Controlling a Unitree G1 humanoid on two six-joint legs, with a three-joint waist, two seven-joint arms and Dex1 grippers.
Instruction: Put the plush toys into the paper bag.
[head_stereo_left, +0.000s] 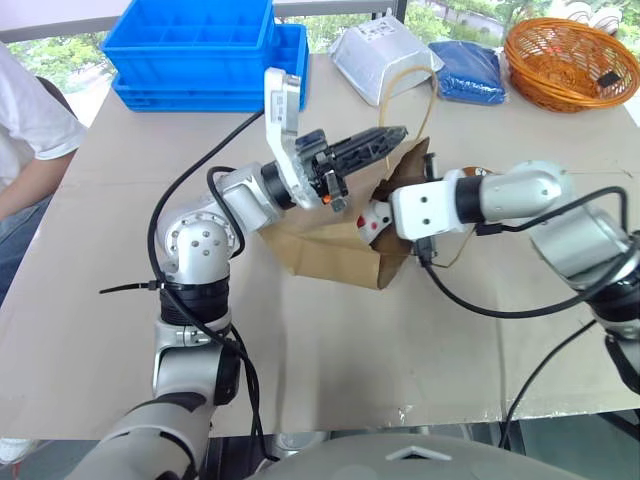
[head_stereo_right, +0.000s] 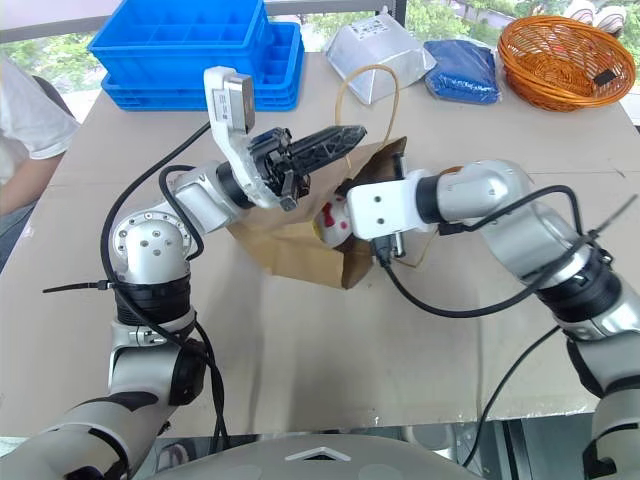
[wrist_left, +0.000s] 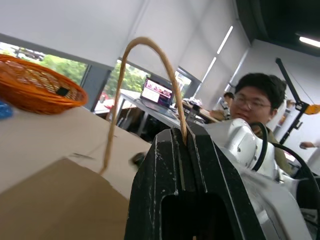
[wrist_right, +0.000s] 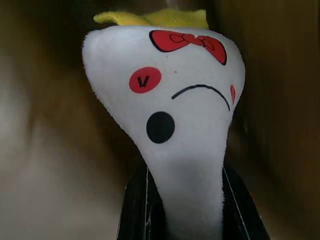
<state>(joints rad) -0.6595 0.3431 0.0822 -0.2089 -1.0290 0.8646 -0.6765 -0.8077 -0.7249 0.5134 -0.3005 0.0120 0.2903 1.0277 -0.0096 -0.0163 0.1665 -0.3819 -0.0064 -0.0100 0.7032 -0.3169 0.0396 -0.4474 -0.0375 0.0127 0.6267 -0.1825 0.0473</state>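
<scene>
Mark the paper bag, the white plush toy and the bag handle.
paper bag (head_stereo_left: 330, 250), left eye view, its front wall.
white plush toy (wrist_right: 175, 115), right wrist view, its face.
bag handle (wrist_left: 150, 47), left wrist view, top of loop.

Paper bag (head_stereo_left: 330, 250) mid-table (head_stereo_left: 330, 350), white plush toy (head_stereo_right: 333, 222) at its mouth; basket (head_stereo_left: 570, 60) far right

Beige table (head_stereo_left: 330, 350); windows (wrist_left: 70, 70) with greenery beyond; ceiling strip light (wrist_left: 225, 40).
</scene>
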